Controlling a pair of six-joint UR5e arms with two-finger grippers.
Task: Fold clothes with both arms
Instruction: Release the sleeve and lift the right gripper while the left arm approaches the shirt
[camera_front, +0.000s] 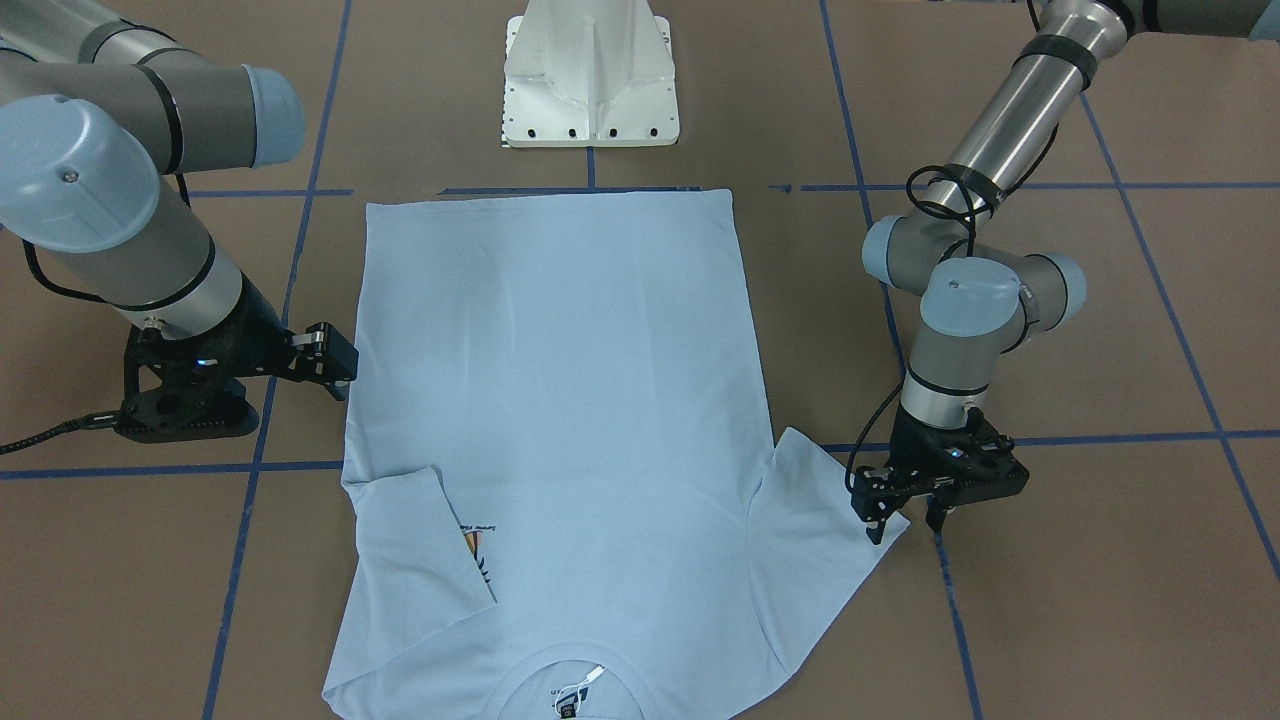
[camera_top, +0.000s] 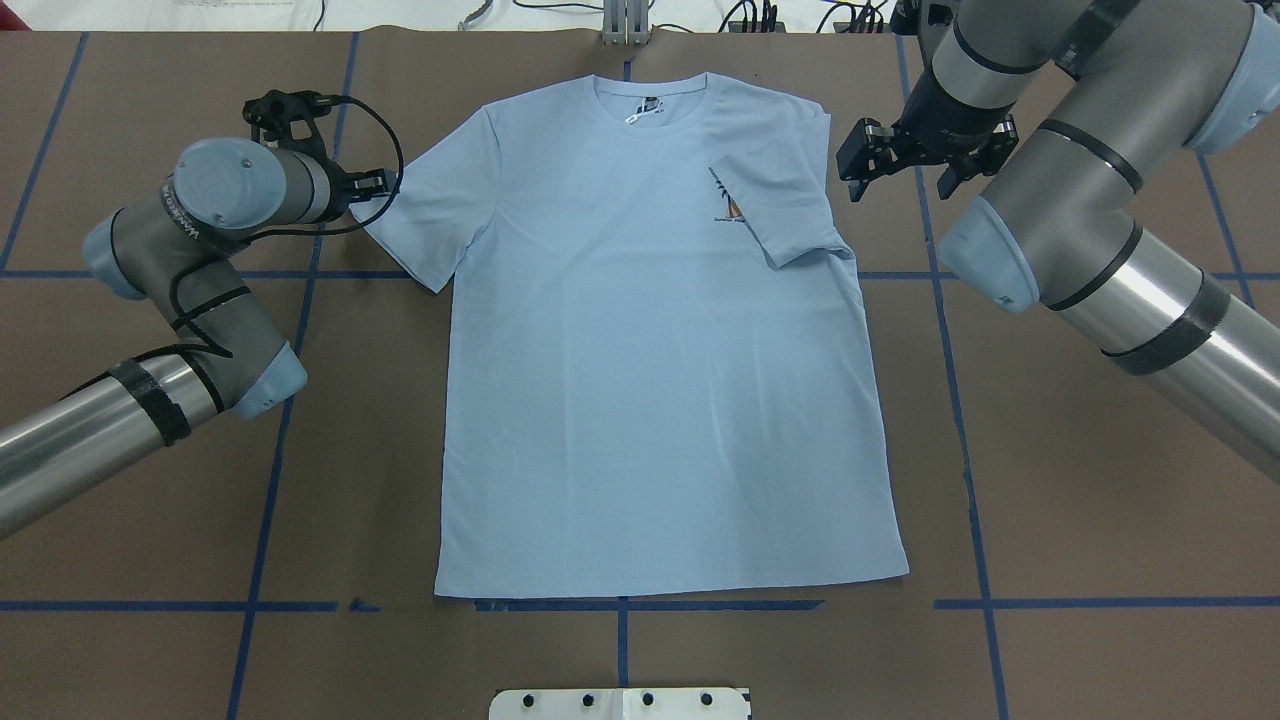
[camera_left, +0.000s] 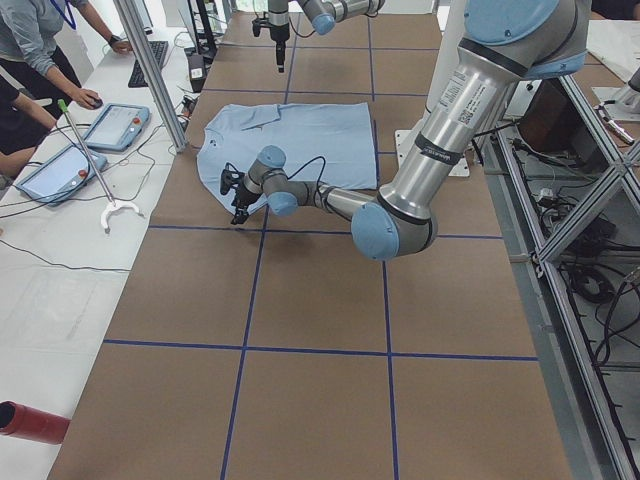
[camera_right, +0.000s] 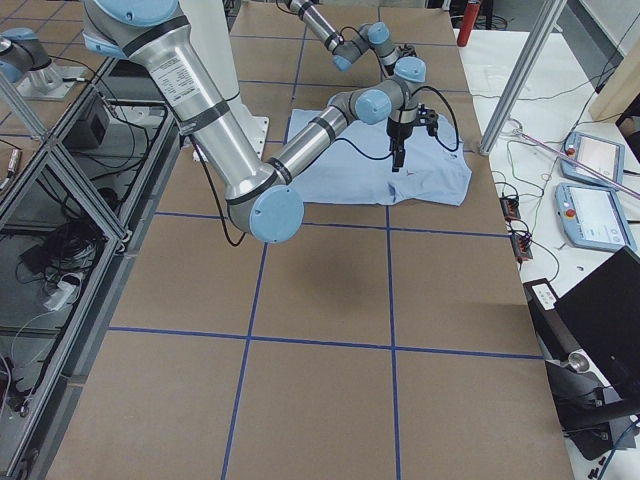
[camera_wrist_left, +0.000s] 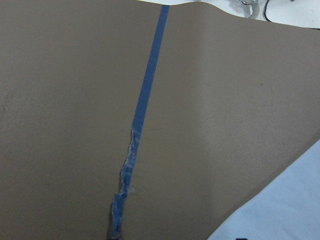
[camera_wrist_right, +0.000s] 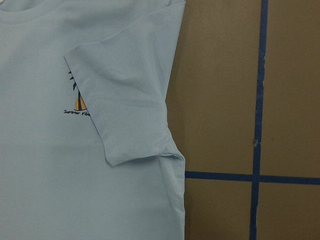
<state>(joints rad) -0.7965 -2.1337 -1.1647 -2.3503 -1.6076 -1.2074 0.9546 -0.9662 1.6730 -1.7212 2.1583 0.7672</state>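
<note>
One T-shirt (camera_top: 650, 380): lt blue, flat & face-up mid-table (camera_top: 1050, 480), collar (camera_top: 650, 85) at far edge from robot.
Handling: judged light, limp, no stiffness. Will sag & drag if lifted at one pt, so prob. needs two holds.
R sleeve (camera_top: 780, 210): folded in over chest, partly hiding palm print (camera_top: 728, 205).
L sleeve (camera_top: 440, 215): spread flat, not yet folded.
Grip pts: L sleeve hem or shoulder edge, pinching thin cloth low off table.
L gripper (camera_front: 907, 520): fingers apart, empty, at L sleeve tip.
R gripper (camera_top: 900, 170): fingers apart, empty, just beside R shoulder, off cloth.
</note>
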